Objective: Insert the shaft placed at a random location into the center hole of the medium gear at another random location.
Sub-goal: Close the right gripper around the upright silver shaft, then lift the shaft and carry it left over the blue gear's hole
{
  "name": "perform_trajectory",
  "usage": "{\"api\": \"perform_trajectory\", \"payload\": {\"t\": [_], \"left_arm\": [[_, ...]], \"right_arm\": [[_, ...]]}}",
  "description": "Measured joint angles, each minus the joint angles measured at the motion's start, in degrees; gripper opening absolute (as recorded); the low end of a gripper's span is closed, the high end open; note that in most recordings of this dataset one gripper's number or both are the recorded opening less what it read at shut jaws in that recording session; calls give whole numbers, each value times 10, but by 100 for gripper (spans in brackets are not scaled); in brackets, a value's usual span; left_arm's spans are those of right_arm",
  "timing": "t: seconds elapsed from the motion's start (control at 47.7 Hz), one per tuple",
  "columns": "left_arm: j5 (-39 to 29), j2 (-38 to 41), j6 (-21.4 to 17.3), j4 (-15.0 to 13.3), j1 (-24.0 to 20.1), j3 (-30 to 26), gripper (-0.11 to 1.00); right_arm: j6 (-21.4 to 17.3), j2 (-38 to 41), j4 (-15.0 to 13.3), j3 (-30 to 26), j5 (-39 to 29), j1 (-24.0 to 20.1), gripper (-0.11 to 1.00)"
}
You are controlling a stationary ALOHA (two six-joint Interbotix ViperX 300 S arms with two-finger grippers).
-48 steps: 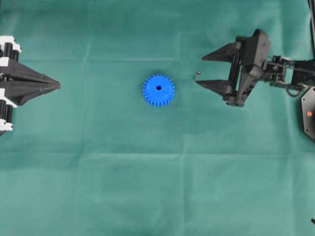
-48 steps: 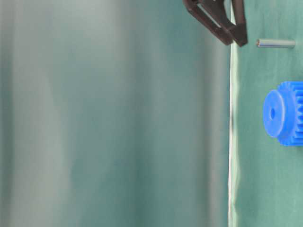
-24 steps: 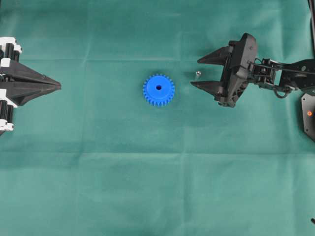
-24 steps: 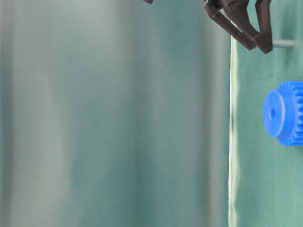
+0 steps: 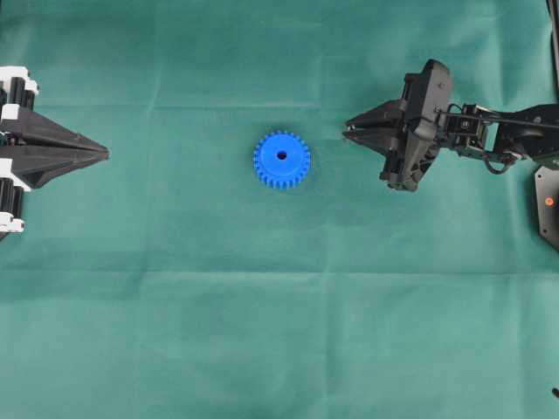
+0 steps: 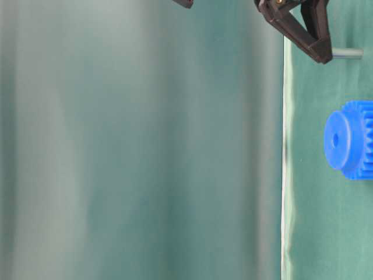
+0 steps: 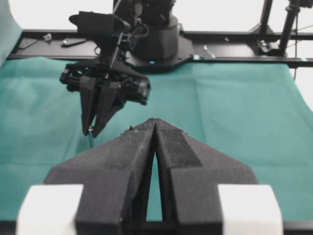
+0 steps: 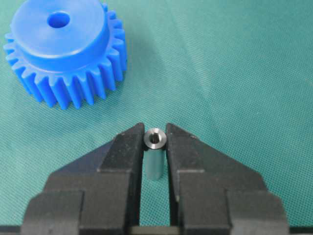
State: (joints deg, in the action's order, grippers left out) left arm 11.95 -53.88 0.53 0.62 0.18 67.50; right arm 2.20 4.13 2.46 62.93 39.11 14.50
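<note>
R gripper [image 8: 155, 147] pinching shaft [image 8: 155, 159] upright, just beside medium gear [image 8: 63, 49]. Lift & insert into center hole [image 8: 58, 20] left. L gripper [image 7: 154, 128] pressed together, idle.

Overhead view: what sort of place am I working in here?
Probably a lab robot bench: a green cloth covers the table, two arms face each other, and a black metal frame sits behind. Only a gear and shaft are out.
</note>
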Motion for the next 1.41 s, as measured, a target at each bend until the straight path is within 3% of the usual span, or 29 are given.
{"api": "perform_trajectory", "payload": {"t": [0.378, 0.902, 1.406], "left_arm": [[0, -1, -1, -1, -1, 1, 0], [0, -2, 0, -1, 0, 0, 0], [0, -1, 0, -1, 0, 0, 0]], "right_arm": [[0, -15, -1, -4, -2, 0, 14], [3, -189, -7, -34, -190, 0, 14], [3, -189, -7, -40, -198, -8, 14]]}}
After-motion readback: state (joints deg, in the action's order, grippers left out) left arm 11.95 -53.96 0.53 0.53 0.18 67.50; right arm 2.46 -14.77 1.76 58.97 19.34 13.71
